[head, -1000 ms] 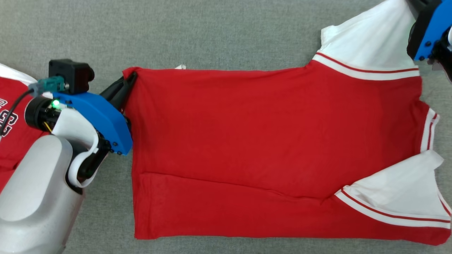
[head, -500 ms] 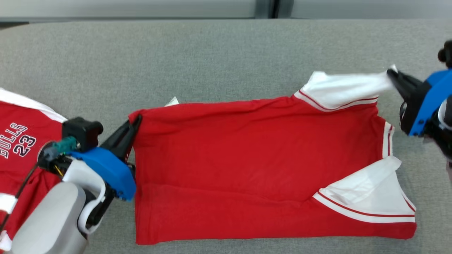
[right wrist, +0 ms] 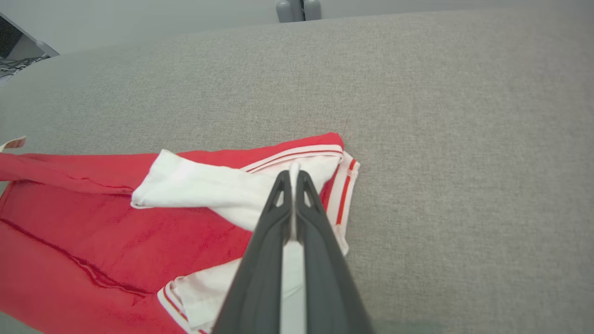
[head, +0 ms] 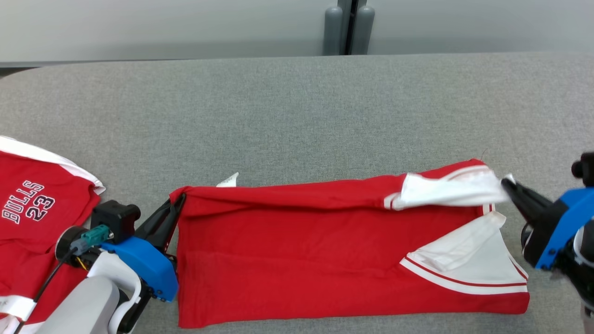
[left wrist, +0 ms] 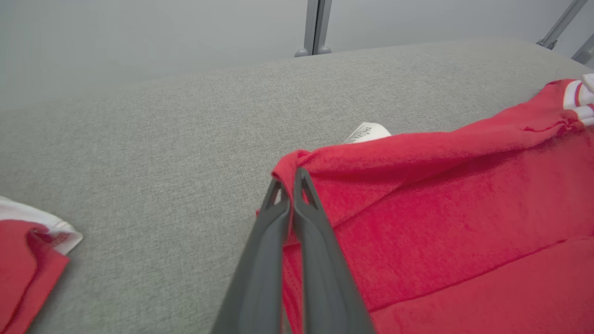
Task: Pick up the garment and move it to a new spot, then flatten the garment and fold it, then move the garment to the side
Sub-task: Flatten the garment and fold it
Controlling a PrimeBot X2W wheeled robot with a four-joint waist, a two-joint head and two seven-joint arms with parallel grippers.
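Left end effector (head: 178,199) was pinched shut on a hem corner of the shirt (head: 301,260), right end effector (head: 505,183) on its white sleeve (head: 445,190), probably so the far edge folds over.

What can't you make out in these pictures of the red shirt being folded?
- Second jersey: head view, cut by the left edge, partly covered by the left arm.
- White label: too small to read, head and left wrist views.
- Garment underside: pressed against the grey surface, any print hidden.
- Right gripper: head view, its wrist runs off the right edge.
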